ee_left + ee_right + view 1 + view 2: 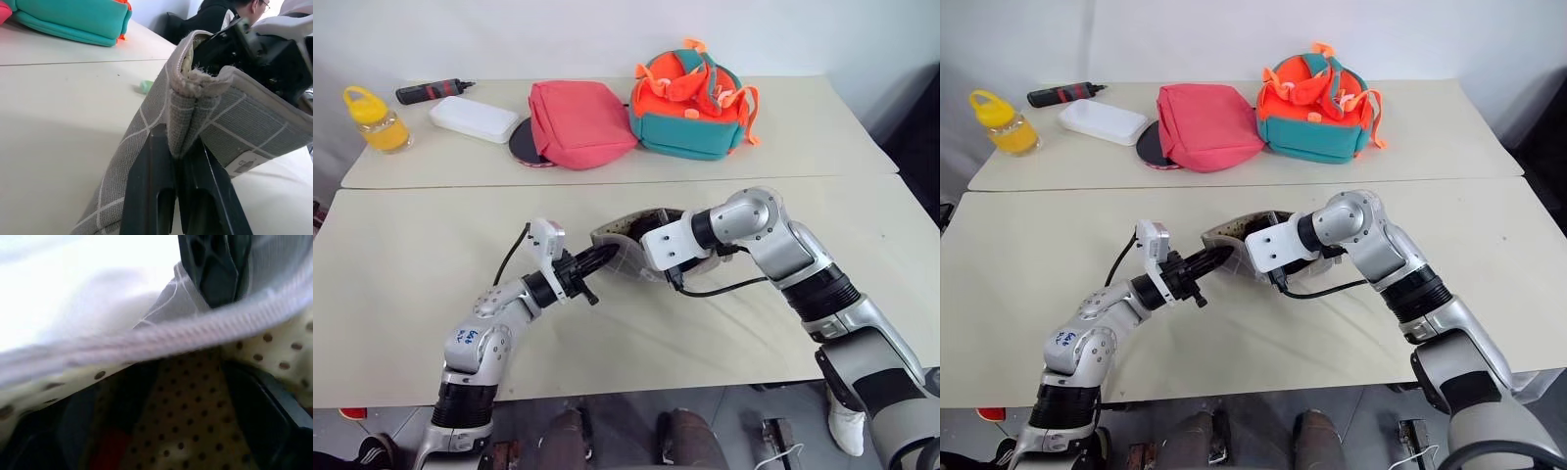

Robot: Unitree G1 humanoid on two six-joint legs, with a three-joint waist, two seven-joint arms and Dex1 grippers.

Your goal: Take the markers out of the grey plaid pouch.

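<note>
Left gripper [178, 161] pinches grey plaid pouch [146, 132] edge, right gripper [186, 401] spread open inside its mouth: keep pouch steady, close on a marker.

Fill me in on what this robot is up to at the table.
The left gripper is shut on one end of the grey plaid fabric pouch, holding its mouth up off the beige table. The right gripper reaches inside against the dotted lining, fingers spread, with something red beside them. A small light green object lies on the table beyond the pouch.
</note>
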